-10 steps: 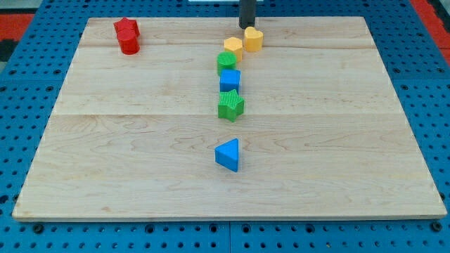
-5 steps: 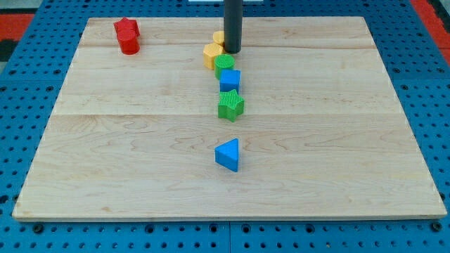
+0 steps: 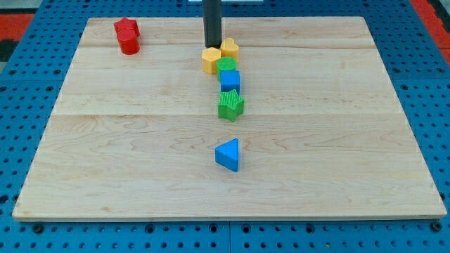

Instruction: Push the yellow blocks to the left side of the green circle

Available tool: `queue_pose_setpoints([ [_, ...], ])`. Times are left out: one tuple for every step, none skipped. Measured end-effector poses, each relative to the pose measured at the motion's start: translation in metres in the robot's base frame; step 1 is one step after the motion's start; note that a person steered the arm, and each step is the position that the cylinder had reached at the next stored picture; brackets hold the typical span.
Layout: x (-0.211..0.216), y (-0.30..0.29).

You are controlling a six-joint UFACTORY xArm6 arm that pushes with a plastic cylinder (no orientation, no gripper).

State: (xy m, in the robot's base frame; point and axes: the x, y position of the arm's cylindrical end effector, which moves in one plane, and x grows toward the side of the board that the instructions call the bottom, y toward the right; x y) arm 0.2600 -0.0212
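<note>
Tip: my tip [image 3: 211, 47], bare rod, clamps nothing, touching top of yellow block [image 3: 210, 60].
Yellow blocks: 1 at green circle's [image 3: 226, 66] left; 2nd yellow block [image 3: 229, 48] just above circle.

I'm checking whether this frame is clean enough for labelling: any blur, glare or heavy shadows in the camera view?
Camera view: lighting is even and soft, with only faint shadows beside the blocks; no glare on the wooden board. The blue triangle and green star are sharp-edged. The rod is cut off by the view's top, and my tip sits just above the left yellow block, crisp, without motion smear.
</note>
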Motion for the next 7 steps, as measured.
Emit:
queue_pose_setpoints([
  [-0.024,0.036],
  [-0.039,0.071],
  [-0.015,0.093],
  [0.011,0.056],
  [0.033,0.017],
  [0.036,-0.038],
  [0.033,-0.057],
])
